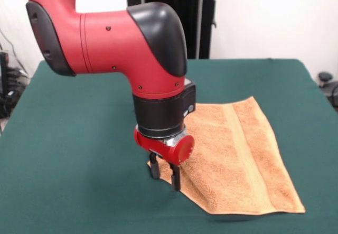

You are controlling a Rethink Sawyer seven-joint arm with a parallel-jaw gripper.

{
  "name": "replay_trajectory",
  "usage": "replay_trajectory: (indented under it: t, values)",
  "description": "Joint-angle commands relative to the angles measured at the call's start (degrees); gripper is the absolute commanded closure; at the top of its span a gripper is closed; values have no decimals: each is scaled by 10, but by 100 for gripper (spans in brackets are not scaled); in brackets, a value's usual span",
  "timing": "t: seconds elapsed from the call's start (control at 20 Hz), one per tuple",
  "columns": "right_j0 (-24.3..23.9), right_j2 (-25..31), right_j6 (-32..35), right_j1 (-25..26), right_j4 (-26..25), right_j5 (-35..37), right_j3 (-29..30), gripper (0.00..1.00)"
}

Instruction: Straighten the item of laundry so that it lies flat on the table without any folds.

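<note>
Pincer [165, 175], fingers fully open, astride the left edge of the towel [240, 160] on green table [68, 155].

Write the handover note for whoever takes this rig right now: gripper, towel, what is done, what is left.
Gripper: low at the towel's left edge in the front view, fingers pointing down and fully open. They pinch no cloth.
Towel: on the green table, right of the arm, mostly spread, one woven band showing. The part behind the arm is hidden.
Done: most of the visible towel lies flat.
Left: the edge by the gripper looks uneven, possibly folded; pull it out flat, then check the hidden corner.
</note>
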Motion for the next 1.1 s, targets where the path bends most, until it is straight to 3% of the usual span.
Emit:
replay_trajectory:
  t: [0.05,0.3,1.1]
  values:
    - [-37,-2,-269,116,-141,-38,-3,0]
    - [-57,15,-293,109,-150,-13,1,0]
    - [-38,8,-213,41,-132,42,71,0]
